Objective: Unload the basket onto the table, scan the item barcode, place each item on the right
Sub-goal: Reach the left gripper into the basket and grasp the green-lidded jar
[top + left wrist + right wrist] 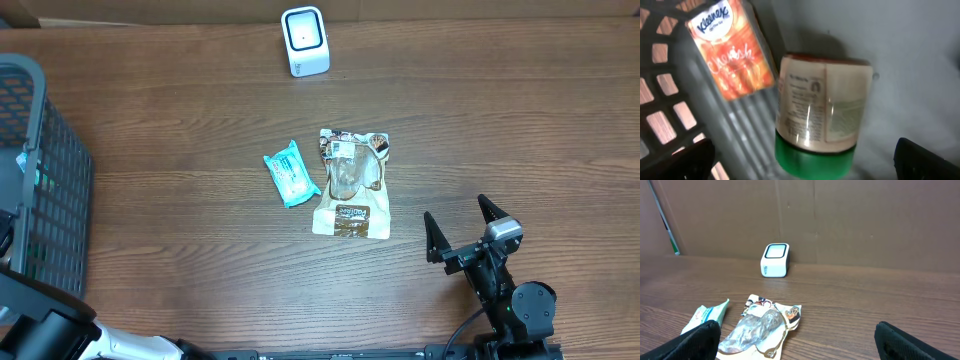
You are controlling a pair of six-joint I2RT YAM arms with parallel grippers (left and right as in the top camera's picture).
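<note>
While left pincer (802,152) gapes wide over jar (822,110) in basket (740,135) | right pincer (457,212) wide, empty

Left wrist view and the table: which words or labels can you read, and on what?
"Kleenex": on the orange tissue pack in the basket.
Label on the jar: print blurred, unreadable.
On the pouch, teal packet and scanner: nothing legible.
</note>
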